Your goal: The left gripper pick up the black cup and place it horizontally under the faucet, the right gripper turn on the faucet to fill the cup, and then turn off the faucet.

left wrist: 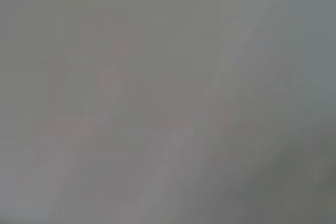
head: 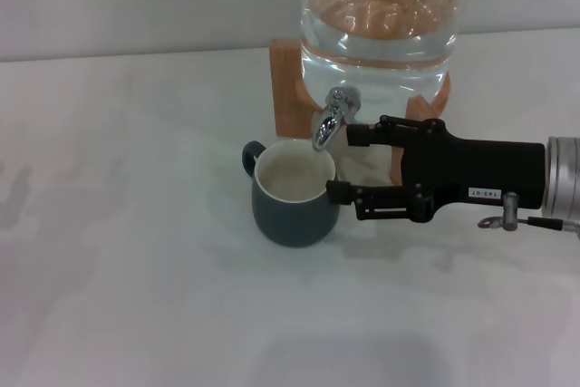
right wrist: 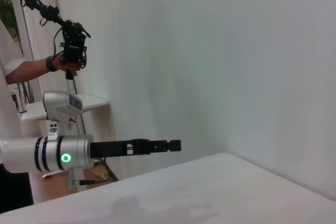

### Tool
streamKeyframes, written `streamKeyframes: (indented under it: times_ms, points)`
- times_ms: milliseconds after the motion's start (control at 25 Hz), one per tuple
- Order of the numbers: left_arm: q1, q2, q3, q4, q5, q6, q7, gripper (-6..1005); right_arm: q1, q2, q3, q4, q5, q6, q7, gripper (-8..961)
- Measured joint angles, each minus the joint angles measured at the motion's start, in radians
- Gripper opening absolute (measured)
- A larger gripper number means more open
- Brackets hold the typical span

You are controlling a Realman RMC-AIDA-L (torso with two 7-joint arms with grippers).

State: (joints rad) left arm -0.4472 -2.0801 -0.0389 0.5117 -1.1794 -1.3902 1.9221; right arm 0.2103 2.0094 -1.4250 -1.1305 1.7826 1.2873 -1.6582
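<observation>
Right gripper (head: 338, 163) fingers spread wide, gripping nothing, upper finger beside the faucet (head: 330, 120), lower finger above the edge of the dark teal cup (head: 292, 193) standing upright under the spout.

A clear water jar (head: 381, 20) sits in a wooden stand (head: 288, 88) on the white table (head: 136, 269).

One cup (head: 292, 206), dark with a pale inside and a single loop handle. One chrome faucet (head: 332, 119), one glass water jar (head: 381, 15), one wooden stand (head: 288, 88), all on one white table (head: 136, 251). One gripper (head: 340, 163) in the head view, the right, showing two fingers. One more gripper (right wrist: 173, 145) in the right wrist view, the left, on a white arm with one green light. One person's hand (right wrist: 68, 64) in the background, gripping one black device.
</observation>
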Motion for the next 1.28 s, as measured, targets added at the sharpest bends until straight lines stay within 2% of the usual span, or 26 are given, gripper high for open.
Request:
streamKeyframes:
  times_ms: [920,1080,1280]
  points:
    - [-0.005,0.003,0.002,0.004,0.001,-0.001,-0.001,428,-0.011,-0.004,0.073,0.002,-0.005,-0.015,0.004,839]
    - [-0.005,0.003,0.002,0.004,0.001,0.001,-0.001,428,-0.011,-0.006,0.099,0.002,-0.006,0.05,0.003,838]
    - [-0.006,0.004,0.002,0.004,0.0,0.002,0.0,428,-0.016,-0.005,0.189,0.003,-0.005,0.144,0.006,838]
